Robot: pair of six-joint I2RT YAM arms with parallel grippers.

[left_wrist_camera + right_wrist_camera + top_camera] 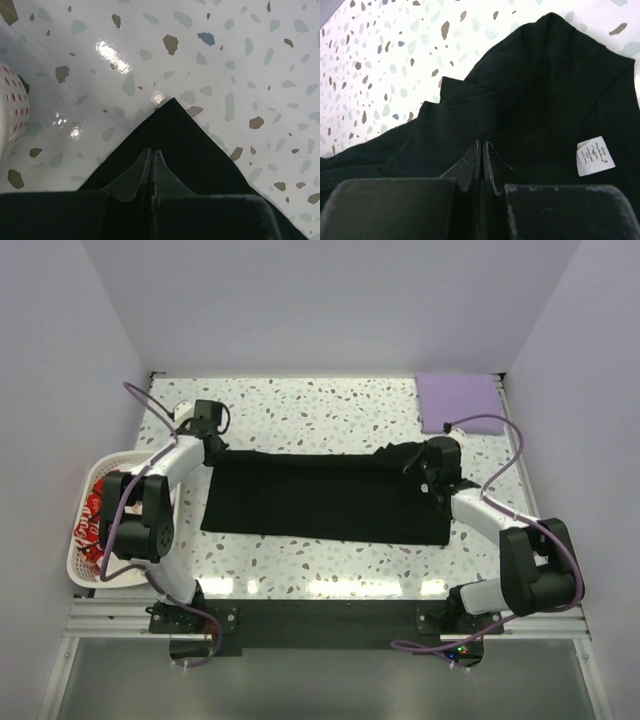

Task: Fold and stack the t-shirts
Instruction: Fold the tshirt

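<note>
Speckled terrazzo worktop [300, 405] enclosed by pale walls, with both arms reaching away from the near edge.

Nearest the arm bases, a white slotted basket [72, 562] stands on the near side of the left hand [151, 154] and to its left. A red shirt [88, 528] with white lettering is crumpled inside it. The basket's wall shows at the left margin of the left wrist view.

Between the two hands, the black shirt [320, 500] lies spread in a long band across the middle of the worktop.

Left hand: fingers pressed together, pinching the black shirt at its far left corner. The fabric runs flat past the fingertips to a point just ahead of them, with bare worktop beyond.

Right hand [481, 145]: fingers likewise closed on the black shirt, at its far right end. Here the cloth is bunched in raised folds ahead of the fingertips. A white label [595, 156] sits on the fabric just to the right of the hand.

Beyond the right hand, well apart from it, a lavender shirt [458, 400] lies folded flat in the far right corner of the worktop.
</note>
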